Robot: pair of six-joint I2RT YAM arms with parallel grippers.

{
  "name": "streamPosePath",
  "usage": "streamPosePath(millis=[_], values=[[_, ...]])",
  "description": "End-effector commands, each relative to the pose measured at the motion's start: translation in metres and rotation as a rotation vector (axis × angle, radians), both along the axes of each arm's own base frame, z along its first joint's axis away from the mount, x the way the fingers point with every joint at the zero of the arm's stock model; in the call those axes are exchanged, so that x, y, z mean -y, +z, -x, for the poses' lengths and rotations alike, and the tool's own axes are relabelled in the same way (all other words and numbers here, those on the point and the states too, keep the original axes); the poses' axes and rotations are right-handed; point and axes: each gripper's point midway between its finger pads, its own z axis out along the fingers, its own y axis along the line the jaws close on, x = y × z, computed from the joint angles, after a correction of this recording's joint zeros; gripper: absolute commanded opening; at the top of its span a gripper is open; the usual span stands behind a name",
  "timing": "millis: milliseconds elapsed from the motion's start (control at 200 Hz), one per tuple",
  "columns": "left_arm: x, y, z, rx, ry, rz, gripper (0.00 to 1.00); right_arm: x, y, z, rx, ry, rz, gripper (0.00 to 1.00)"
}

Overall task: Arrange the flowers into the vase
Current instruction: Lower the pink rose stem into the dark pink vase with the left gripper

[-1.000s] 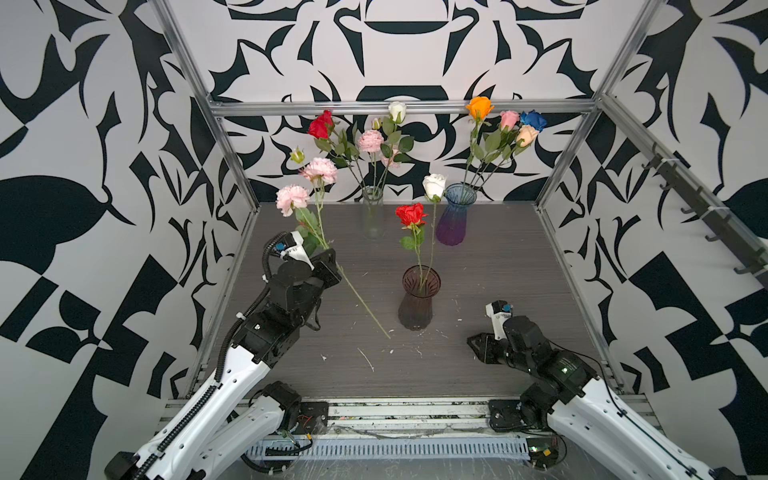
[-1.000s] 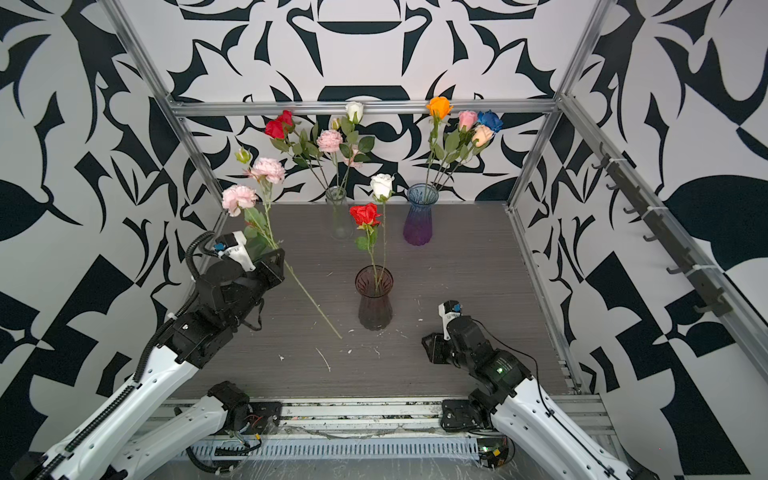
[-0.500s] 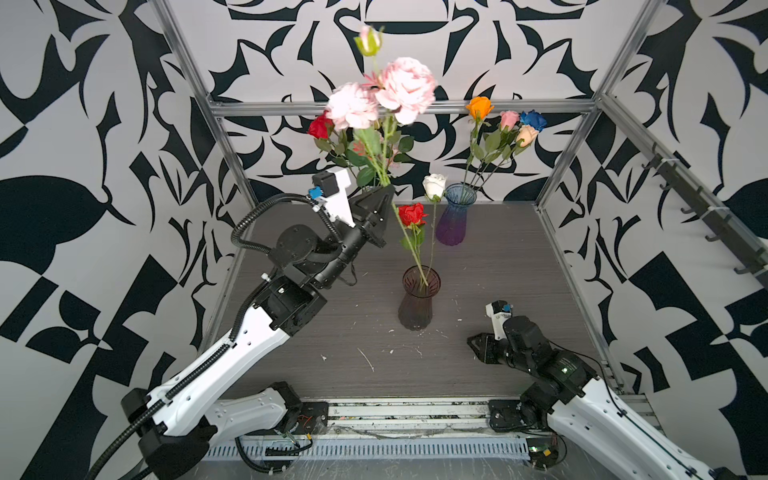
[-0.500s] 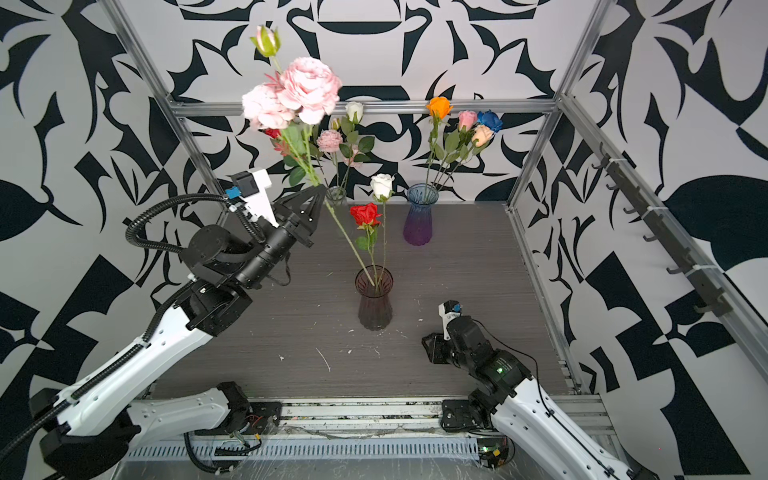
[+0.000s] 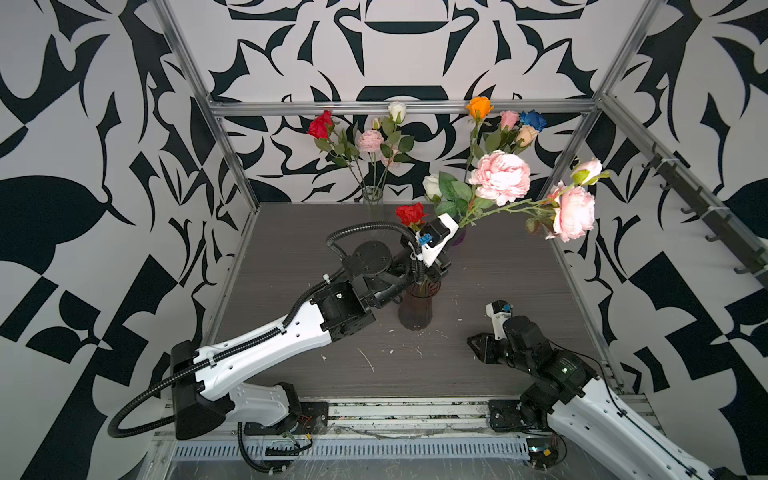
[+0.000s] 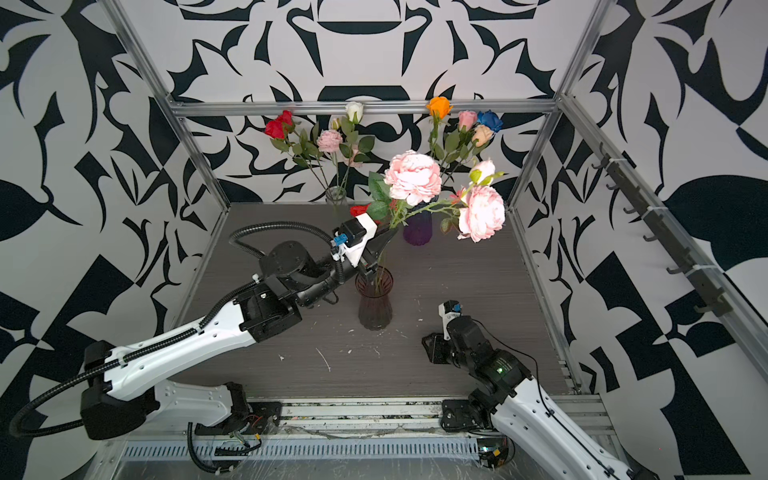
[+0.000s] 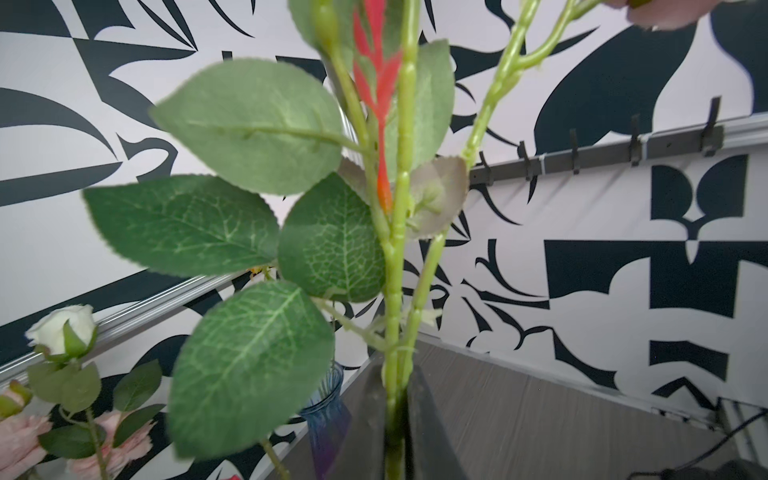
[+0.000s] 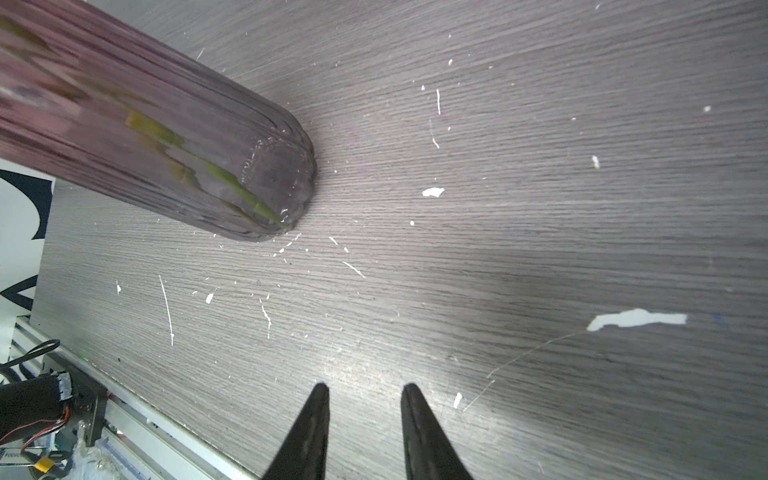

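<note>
No legible text or labels

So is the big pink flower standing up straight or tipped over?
Tipped. Its stem slants sideways from the left gripper, blooms beyond the dark vase.

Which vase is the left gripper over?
The dark ribbed vase at front centre: the left gripper, shut on the pink flower stem, is above its mouth. The clear vase and purple vase stand at the back.

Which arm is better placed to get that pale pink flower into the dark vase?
Left: the left gripper is shut on the flower stem above the dark vase; the right gripper is open and empty.
</note>
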Motion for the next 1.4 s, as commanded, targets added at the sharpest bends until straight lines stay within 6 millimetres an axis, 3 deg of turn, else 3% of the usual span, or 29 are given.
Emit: streamPosePath(millis=[0,480,795,1175,1390,1395], values=[[-0.001,-0.001,-0.009,0.049,0.065,-0.029,0.00,-0.001,0.004,-0.004,0.033,0.003,0.006,0.33],[0.003,-0.086,-0.033,-0.088,0.161,-0.125,0.06,-0.001,0.004,-0.004,0.034,0.005,0.005,0.33],[-0.015,-0.133,-0.040,-0.230,0.193,-0.135,0.11,-0.001,0.004,-0.004,0.032,0.005,0.006,0.33],[-0.029,-0.167,-0.038,-0.358,0.199,-0.131,0.21,-0.001,0.004,-0.004,0.030,0.003,0.006,0.33],[-0.030,-0.171,-0.037,-0.373,0.196,-0.148,0.36,-0.001,0.003,-0.005,0.028,0.004,0.008,0.33],[-0.032,-0.165,-0.035,-0.367,0.194,-0.133,0.37,-0.001,0.003,-0.005,0.029,0.004,0.008,0.33]])
